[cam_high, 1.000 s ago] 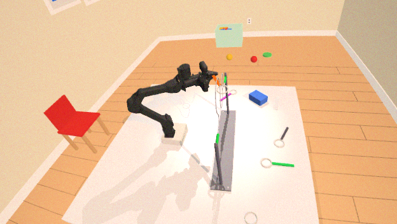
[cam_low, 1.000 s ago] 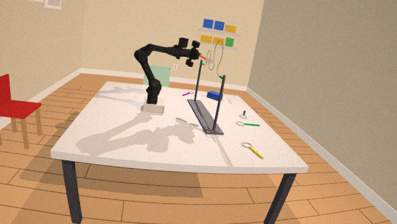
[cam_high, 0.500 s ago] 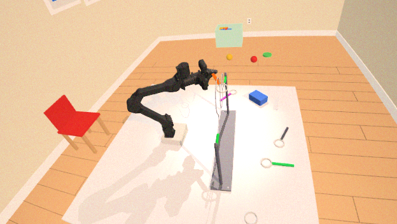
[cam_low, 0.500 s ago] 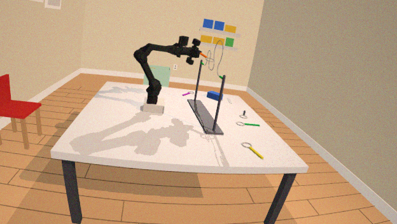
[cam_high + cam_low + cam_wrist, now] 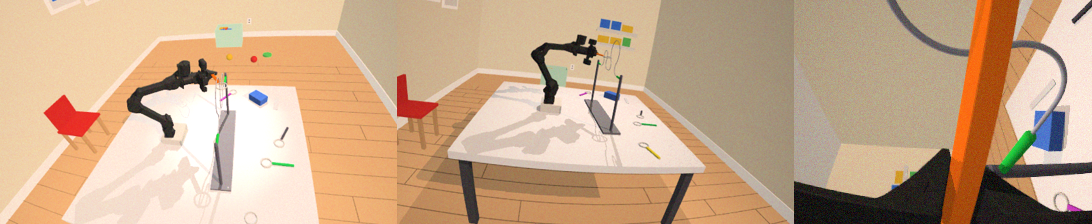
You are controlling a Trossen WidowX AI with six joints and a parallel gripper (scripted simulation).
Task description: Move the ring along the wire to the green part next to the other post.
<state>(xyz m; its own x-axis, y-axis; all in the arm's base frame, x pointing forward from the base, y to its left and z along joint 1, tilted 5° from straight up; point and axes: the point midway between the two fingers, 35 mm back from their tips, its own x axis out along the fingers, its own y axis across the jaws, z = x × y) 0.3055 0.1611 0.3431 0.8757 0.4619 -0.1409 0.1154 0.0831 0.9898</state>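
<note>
My gripper (image 5: 214,74) (image 5: 597,53) (image 5: 952,157) is shut on the orange handle (image 5: 215,78) (image 5: 600,54) (image 5: 981,90), which points out ahead of the fingers. The pale ring (image 5: 221,89) is at the handle's far end, high up among the wire's bends near the far post (image 5: 227,100) (image 5: 594,84); it is outside the wrist view. The thin grey wire (image 5: 944,48) seems to run through the ring; the gap between them is too small to tell. One green part (image 5: 225,79) (image 5: 599,63) (image 5: 1017,152) is at the far post, the other (image 5: 217,138) (image 5: 618,77) at the near post (image 5: 218,162) (image 5: 616,102).
The posts stand on a grey base (image 5: 227,146) (image 5: 600,116) on the white table. A blue block (image 5: 257,97) (image 5: 611,95) (image 5: 1050,131) lies beyond it. Loose rings with magenta (image 5: 226,97), black (image 5: 284,133), green (image 5: 283,164) and yellow (image 5: 653,153) handles lie around.
</note>
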